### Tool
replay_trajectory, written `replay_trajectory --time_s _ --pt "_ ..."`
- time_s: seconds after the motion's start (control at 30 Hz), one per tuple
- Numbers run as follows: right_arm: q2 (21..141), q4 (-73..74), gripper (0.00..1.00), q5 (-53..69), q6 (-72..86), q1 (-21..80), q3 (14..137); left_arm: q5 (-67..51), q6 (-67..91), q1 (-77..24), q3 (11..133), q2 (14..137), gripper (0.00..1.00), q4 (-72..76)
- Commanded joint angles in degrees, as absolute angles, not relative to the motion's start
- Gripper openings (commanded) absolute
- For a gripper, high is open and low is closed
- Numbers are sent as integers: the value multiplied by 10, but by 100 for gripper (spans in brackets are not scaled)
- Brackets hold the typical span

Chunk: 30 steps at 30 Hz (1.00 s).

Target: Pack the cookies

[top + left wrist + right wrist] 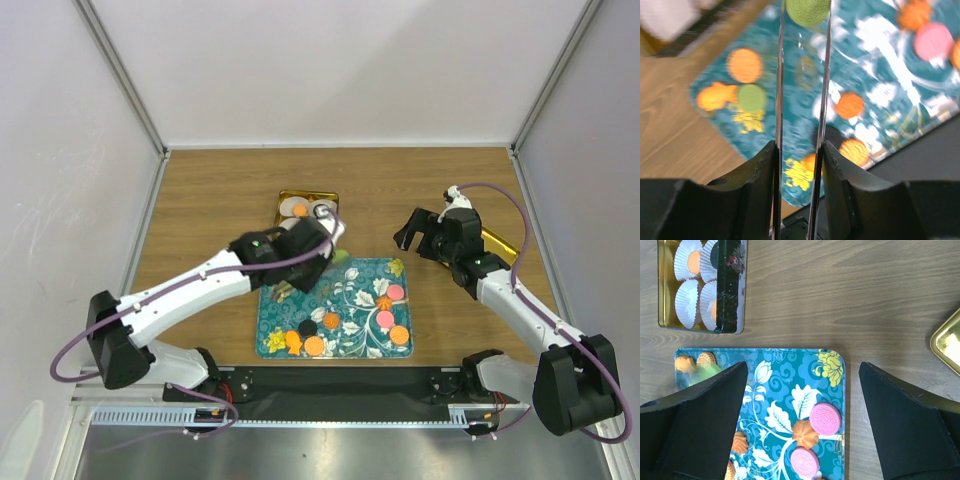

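Several cookies lie on a teal floral tray (350,280): pink ones (396,292) and orange ones (399,334) on the right, a black one (307,327) and more orange ones at the front left. My left gripper (328,248) hovers over the tray's far left corner, shut on a green cookie (809,7) held at the fingertips (805,15). My right gripper (420,232) is open and empty. Its jaws stand wide apart above the tray's far right part (802,370), near two pink cookies (825,419) and an orange one (805,434).
A gold tin (283,196) with white paper cups stands just beyond the tray, two cups holding orange cookies (694,260). A gold lid (497,245) lies right of the tray under the right arm. Grey walls close in the table's sides and back.
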<state>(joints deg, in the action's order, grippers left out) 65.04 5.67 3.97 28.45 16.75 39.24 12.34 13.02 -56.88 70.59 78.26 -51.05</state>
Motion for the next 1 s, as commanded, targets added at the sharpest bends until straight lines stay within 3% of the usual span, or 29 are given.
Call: replay_trajectory --time_s 0.0,0.33,0.97 --pt "646 44 100 41 279 166 397 161 115 -511 739 748 43 -514" --pt "648 42 100 46 281 166 396 152 91 -349 737 776 43 -479" --pt "646 42 100 46 280 165 396 136 85 -315 726 857 48 -427"
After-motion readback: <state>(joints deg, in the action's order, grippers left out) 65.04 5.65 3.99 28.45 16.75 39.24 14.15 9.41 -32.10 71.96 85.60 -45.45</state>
